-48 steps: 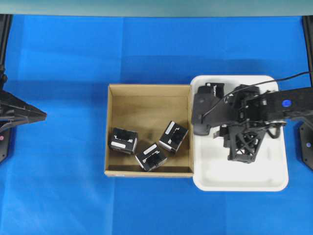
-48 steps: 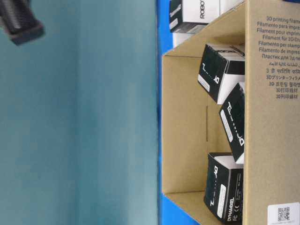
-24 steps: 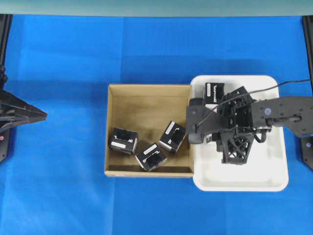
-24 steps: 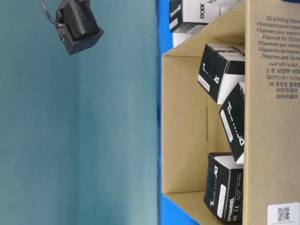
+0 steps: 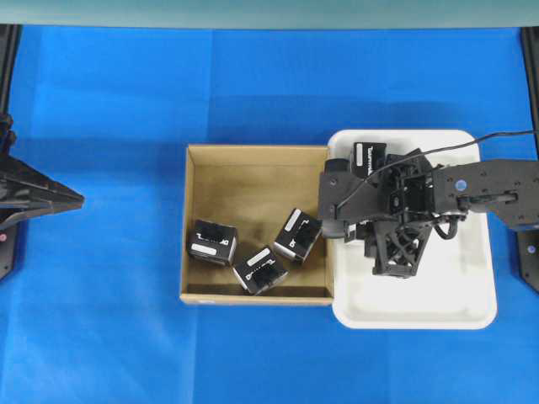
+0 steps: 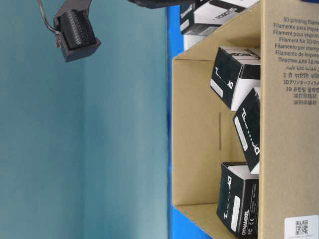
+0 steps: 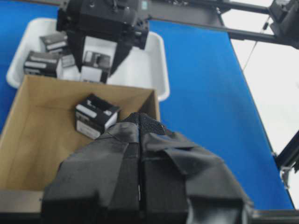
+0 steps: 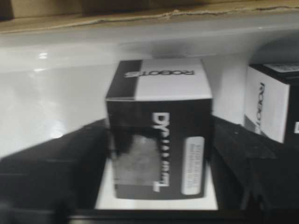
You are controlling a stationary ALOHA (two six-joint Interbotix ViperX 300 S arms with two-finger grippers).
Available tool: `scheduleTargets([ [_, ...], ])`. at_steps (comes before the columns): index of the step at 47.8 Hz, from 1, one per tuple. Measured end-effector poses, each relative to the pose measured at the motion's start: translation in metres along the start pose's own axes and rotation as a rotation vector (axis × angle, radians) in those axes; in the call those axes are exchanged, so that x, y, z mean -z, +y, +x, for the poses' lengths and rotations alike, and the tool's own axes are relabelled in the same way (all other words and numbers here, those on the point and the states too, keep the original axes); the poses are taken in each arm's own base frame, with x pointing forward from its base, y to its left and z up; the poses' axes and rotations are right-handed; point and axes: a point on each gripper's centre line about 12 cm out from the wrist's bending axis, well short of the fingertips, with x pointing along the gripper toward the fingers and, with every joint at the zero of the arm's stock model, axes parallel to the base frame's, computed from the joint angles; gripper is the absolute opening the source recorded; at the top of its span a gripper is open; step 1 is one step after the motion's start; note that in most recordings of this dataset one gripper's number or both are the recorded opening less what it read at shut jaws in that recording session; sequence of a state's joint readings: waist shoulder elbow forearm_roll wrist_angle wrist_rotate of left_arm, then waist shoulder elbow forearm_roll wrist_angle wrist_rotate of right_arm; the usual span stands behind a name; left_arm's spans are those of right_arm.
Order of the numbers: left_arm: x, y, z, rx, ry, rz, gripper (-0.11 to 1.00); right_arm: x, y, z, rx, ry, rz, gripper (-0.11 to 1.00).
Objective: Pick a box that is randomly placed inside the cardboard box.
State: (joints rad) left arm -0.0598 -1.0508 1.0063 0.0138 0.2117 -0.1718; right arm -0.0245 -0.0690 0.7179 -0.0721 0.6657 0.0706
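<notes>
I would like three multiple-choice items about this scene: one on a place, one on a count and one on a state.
1. In the overhead view, the white tray lies
A. left of the cardboard box
B. right of the cardboard box
C. inside the cardboard box

2. How many black cartons are in the cardboard box?
A. one
B. two
C. three

3. The left gripper is
A. shut, holding nothing
B. wide open
C. shut on a carton

Answers:
1 B: the white tray sits against the right side of the cardboard box.
2 C: three black cartons lie inside.
3 A: the left gripper has its fingers pressed together, with nothing between them.
</notes>
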Motion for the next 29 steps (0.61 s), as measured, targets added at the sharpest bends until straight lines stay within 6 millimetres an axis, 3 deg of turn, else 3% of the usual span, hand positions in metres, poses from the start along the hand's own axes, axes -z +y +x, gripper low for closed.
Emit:
scheduleTargets([
  [5,-0.001,0.0,0.0,0.0,-0.002,0.001,-0.07,0.0,0.0,0.0,0.0,-0.002,-0.003,0.98],
  [19,0.0,0.0,0.0,0.0,0.0,0.001,-0.07,0.0,0.0,-0.002,0.001,0.003,0.003,0.99],
  [29,0.0,0.0,0.0,0.0,0.002,0.0,-0.07,-0.01,-0.003,-0.043,0.002,-0.037,0.077,0.99],
])
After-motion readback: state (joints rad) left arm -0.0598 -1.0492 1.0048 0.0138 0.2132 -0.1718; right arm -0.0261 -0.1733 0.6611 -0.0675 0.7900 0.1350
